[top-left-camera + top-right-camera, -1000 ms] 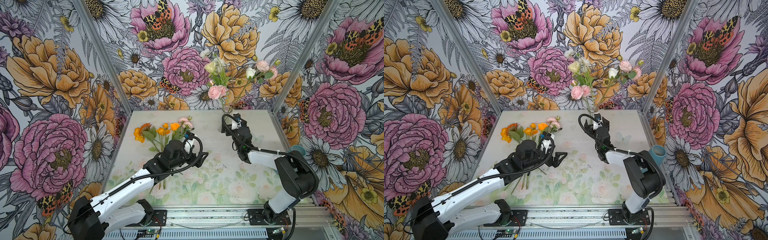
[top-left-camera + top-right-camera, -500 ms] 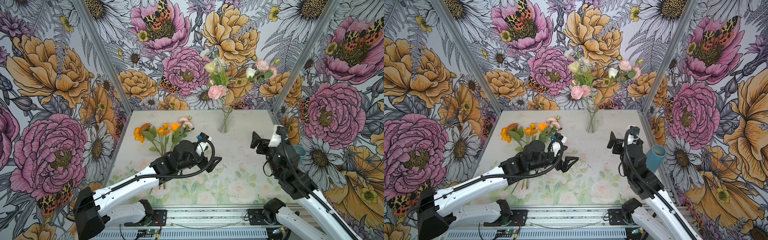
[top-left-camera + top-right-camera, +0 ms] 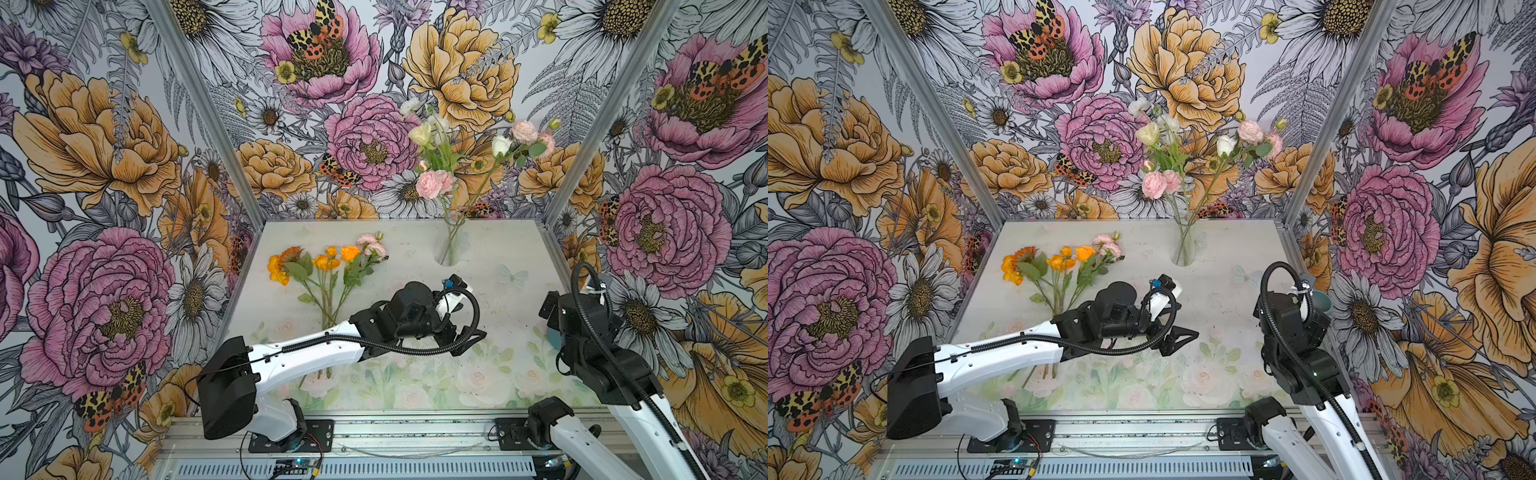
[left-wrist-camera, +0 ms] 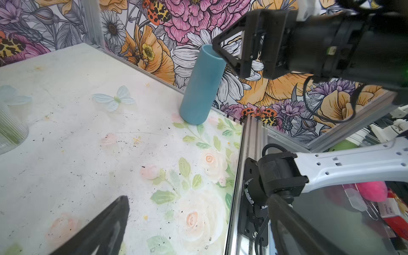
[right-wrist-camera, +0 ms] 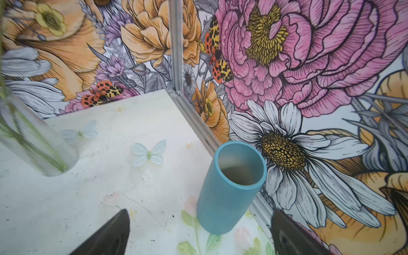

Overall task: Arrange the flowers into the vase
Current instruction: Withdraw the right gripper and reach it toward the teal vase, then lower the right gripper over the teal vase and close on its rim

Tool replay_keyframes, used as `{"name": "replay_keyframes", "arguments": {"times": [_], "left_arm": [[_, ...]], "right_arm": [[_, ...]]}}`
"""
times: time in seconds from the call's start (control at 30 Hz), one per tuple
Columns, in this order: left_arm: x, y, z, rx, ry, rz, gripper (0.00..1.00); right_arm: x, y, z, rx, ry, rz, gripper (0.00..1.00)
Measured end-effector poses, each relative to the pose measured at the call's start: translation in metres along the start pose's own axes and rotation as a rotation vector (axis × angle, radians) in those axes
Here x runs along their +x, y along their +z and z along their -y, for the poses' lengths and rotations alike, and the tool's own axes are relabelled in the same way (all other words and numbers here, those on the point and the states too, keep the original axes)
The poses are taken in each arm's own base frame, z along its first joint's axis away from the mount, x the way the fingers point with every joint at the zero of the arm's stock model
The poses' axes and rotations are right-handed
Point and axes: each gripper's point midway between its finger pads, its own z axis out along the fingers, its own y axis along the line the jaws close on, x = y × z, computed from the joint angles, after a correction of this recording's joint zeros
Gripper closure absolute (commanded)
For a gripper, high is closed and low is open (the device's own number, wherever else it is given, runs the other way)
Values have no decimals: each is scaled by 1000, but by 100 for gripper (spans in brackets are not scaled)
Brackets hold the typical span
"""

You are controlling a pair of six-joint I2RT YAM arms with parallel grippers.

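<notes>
Back-left on table (image 3: 503,249): flowers (image 3: 328,266) flat, stems toward left gripper (image 4: 198,198) for pickup; jaws wide, empty. Right gripper (image 5: 201,212) likewise agape facing blue tube (image 5: 227,198), perhaps its target.

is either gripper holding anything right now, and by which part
Nothing is held: the left gripper and the right gripper are both open and empty.

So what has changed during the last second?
The right gripper drew back from the glass vase to the blue vase at the right edge. The left gripper swung from the loose flowers toward the middle. Both stayed open, empty. Flowers and vases stayed.
</notes>
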Motion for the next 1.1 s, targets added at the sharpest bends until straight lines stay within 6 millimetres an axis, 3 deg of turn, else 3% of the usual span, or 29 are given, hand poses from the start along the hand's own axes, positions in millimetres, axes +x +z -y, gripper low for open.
{"name": "replay_keyframes", "arguments": {"times": [0.33,0.6,0.97,1.1], "left_arm": [[-9,0,3,15,9,34,1],[-11,-1,3,23,11,44,1],[-13,-3,-10,8,1,51,1],[-12,-4,-14,7,-9,50,1]], "right_arm": [[21,26,31,124,74,-151,1],[42,46,33,151,101,-248,1],[45,71,56,198,182,-299,1],[48,78,55,177,177,-301,1]]}}
